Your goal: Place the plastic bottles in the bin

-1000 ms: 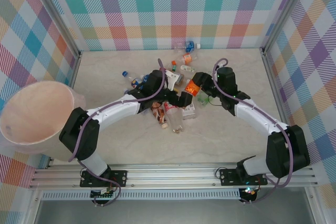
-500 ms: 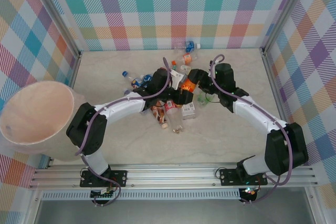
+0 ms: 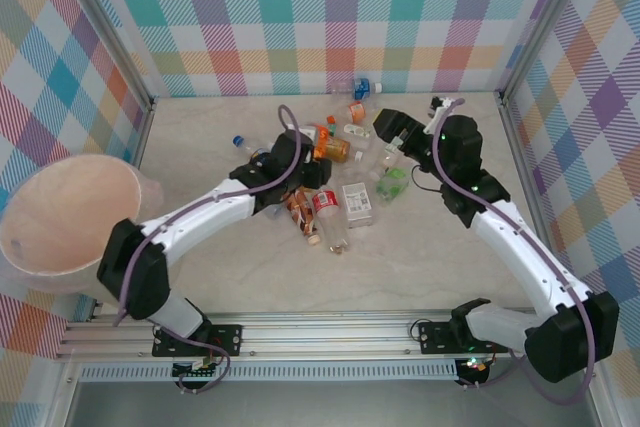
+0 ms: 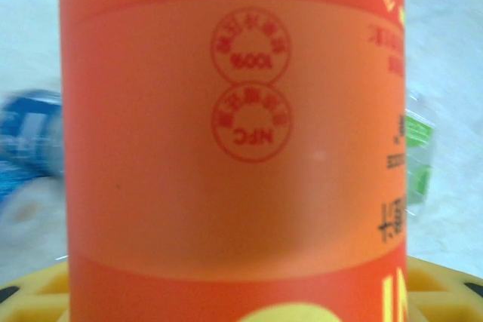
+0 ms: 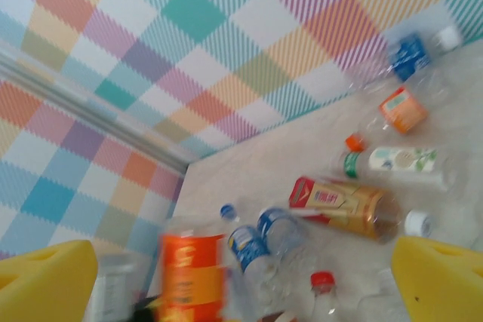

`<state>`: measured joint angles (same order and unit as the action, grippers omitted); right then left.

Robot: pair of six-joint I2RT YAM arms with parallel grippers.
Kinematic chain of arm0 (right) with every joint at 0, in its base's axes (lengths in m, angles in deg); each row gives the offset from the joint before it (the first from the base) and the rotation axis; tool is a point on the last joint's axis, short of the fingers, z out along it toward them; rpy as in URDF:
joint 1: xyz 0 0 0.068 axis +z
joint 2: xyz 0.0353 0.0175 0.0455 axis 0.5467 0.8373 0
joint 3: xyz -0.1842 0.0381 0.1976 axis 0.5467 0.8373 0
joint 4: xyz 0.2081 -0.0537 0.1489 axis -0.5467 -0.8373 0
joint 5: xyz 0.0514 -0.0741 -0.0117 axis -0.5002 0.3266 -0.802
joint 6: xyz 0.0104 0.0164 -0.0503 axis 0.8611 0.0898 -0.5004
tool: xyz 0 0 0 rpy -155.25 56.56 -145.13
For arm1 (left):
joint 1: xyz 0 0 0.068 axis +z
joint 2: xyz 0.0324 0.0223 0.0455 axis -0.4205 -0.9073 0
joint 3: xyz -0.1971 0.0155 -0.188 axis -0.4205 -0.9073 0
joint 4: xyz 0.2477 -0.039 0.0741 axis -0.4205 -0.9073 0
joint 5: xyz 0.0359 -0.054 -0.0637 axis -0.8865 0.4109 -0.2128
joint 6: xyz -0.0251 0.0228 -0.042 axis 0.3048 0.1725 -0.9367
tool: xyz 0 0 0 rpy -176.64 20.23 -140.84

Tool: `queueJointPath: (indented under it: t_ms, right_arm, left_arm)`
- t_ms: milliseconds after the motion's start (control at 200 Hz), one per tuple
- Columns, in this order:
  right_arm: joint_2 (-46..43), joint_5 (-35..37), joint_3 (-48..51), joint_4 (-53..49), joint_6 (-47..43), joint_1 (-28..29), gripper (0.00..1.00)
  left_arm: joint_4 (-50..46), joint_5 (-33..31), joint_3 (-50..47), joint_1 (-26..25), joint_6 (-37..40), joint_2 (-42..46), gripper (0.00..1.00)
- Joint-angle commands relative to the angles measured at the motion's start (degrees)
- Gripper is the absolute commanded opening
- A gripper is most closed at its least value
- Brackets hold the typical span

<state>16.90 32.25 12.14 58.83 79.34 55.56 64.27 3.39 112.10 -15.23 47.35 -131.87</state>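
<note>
In the left wrist view the orange bottle (image 4: 234,148) runs off the top and bottom edges. It hides most of a green-labelled bottle (image 4: 419,156) at right, and a blue-labelled bottle (image 4: 30,137) at left is a blur. The yellow pads (image 4: 445,283) are cut off below. From above, the bin (image 3: 70,227) loses its left side to the edge, and the left arm (image 3: 210,212) covers part of the bottle pile (image 3: 332,215). The right wrist view is smeared, its fingers (image 5: 45,280) cut off below.

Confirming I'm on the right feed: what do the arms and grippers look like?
The left arm and right arm match: white links, black joints, a purple cable looping alongside each. The left gripper and right gripper are black with yellow fingers.
</note>
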Motion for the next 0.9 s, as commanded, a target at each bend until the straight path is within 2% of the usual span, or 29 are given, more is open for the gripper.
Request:
queueJointPath:
  t_ms: [0, 300, 375, 440, 495, 565, 705, 895]
  right_arm:
    - [0.3, 7.3, 2.0, -2.0, -2.0, -0.3, 1.0]
    - [2.8, 9.1, 1.3, -2.7, -2.5, -0.3, 1.0]
    - [3.8, 8.8, 0.5, -2.9, -2.6, -0.3, 1.0]
    - [4.8, 8.4, 0.0, -3.1, -2.5, -0.3, 1.0]
    - [5.6, 7.9, -0.5, -3.4, -2.5, -0.3, 1.0]
    - [6.5, 7.5, -0.9, -3.7, -2.4, -0.2, 1.0]
    - [7.7, 7.4, -1.9, -5.2, -3.1, -0.3, 1.0]
    - [8.6, 7.0, -2.6, -6.2, -3.6, -0.2, 1.0]
  left_arm:
    - [-11.7, -14.6, 4.8, 0.0, 1.2, 7.3, 0.51]
    - [-32.6, -40.9, 15.2, 4.3, 6.7, 15.9, 0.52]
    - [-35.7, -47.0, 17.3, 7.2, 7.6, 17.1, 0.52]
    - [-36.9, -49.4, 17.7, 11.9, 7.9, 18.7, 0.52]
    - [-37.2, -48.1, 16.9, 18.0, 7.3, 20.5, 0.52]
    - [-37.3, -40.5, 14.9, 27.7, 4.7, 23.6, 0.52]
    - [-35.8, -24.0, 8.4, 43.8, 0.7, 29.7, 0.52]
    - [-37.8, -8.0, 4.1, 58.1, -3.8, 30.6, 0.51]
